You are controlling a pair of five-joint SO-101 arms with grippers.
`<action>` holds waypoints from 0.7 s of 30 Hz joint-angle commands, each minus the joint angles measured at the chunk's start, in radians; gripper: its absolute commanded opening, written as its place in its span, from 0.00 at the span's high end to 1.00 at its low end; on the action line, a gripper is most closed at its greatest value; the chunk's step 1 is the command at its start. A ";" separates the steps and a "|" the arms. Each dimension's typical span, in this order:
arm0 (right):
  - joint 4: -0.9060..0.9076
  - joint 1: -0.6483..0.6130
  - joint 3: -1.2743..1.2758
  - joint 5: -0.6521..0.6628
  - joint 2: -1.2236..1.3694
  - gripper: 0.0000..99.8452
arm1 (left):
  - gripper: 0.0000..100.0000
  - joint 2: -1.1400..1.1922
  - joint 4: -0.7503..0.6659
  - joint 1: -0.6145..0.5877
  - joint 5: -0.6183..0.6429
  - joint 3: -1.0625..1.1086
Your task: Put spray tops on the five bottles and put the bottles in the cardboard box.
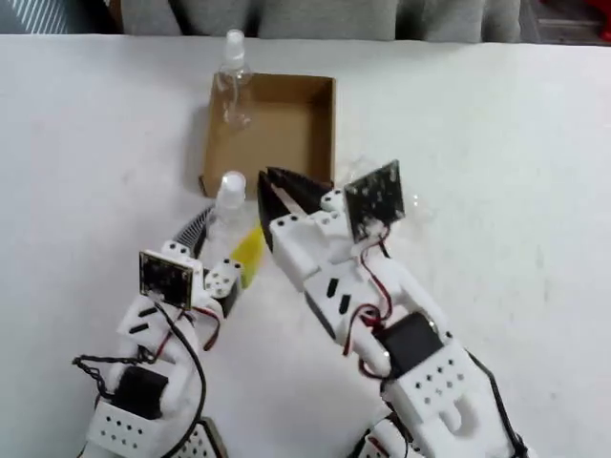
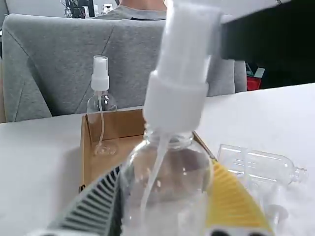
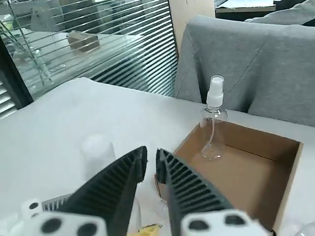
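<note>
Two bottles stand upright, long axes vertical, spray heads pointing up. By the high view, the bottle in the box stands in the 11 o'clock corner of the cardboard box. The held bottle sits just off the box's 7 o'clock corner. The left tool clamps its body, a grey finger on one side and a yellow one on the other, and its spray top is seated on the neck. The right tool hangs at 3 o'clock of that top, at the box's near wall, fingers narrowly apart and holding nothing. An uncapped bottle lies on its side on the white counter, around 4 o'clock of the box, neck pointing away from it.
</note>
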 commanded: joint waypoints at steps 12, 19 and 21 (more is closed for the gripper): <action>-0.101 -0.050 -0.014 -0.005 0.091 0.98 | 0.98 -0.018 -0.003 0.008 0.005 -0.003; -0.097 0.136 0.037 -0.002 0.088 0.98 | 0.98 -0.018 -0.006 0.008 0.005 -0.003; -0.097 0.208 0.072 0.000 0.088 0.98 | 0.98 -0.018 -0.009 0.008 0.003 -0.003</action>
